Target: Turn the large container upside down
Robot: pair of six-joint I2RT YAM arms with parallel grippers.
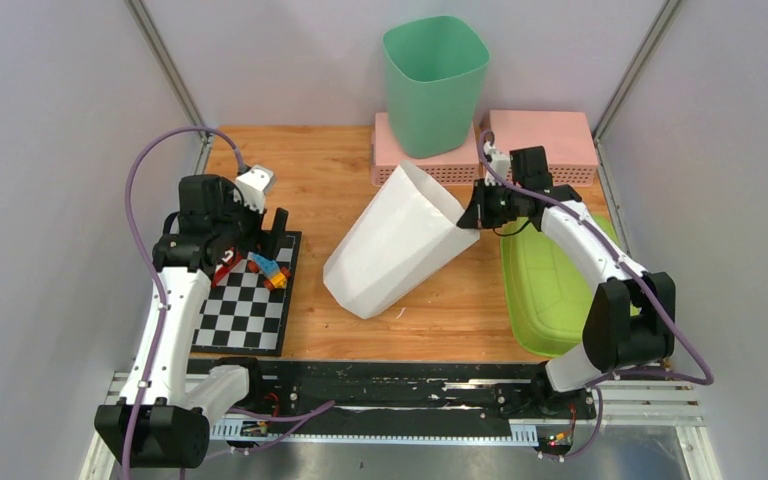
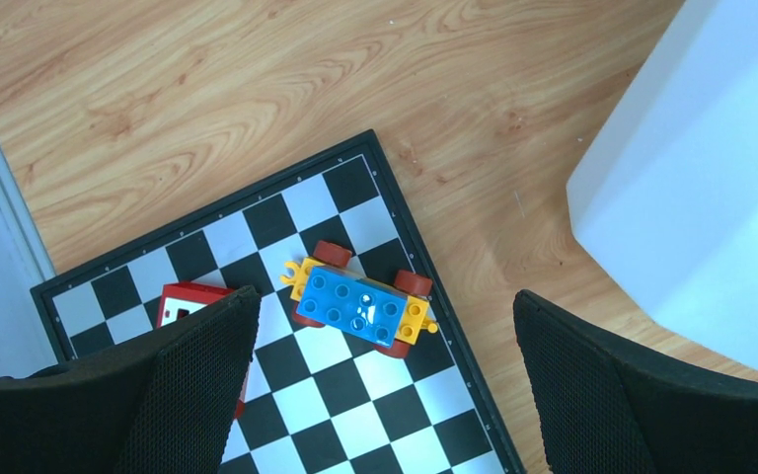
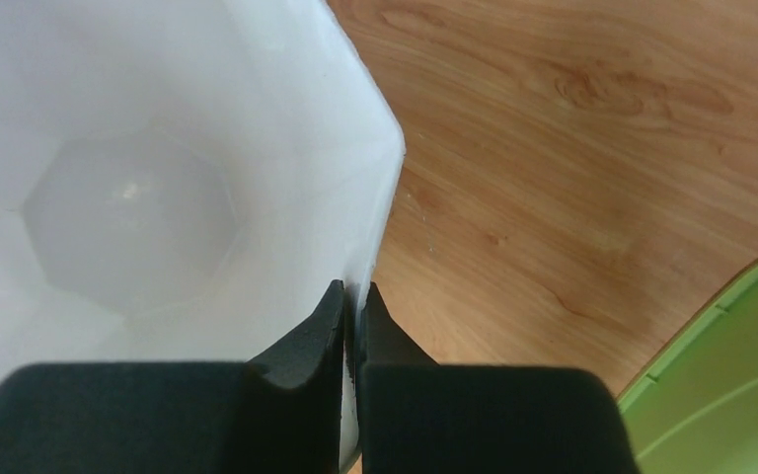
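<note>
The large container (image 1: pixel 390 245) is white and faceted. It lies tilted on the wooden table, its open mouth toward the right and its base near the front. My right gripper (image 1: pixel 472 215) is shut on the rim at the mouth. In the right wrist view the fingers (image 3: pixel 306 341) pinch the thin white wall (image 3: pixel 128 197), one inside and one outside. My left gripper (image 1: pixel 272 232) hangs open over the chessboard, left of the container and apart from it. The left wrist view shows the gripper (image 2: pixel 385 294) holding nothing, with the container's base (image 2: pixel 691 197) at the right.
A chessboard (image 1: pixel 250 305) at the left carries a blue and yellow toy car (image 1: pixel 270 270) and a red brick (image 1: pixel 225 268). A green bin (image 1: pixel 435 80) stands on pink boxes (image 1: pixel 545 140) at the back. A lime green tray (image 1: pixel 550 290) lies at the right under my right arm.
</note>
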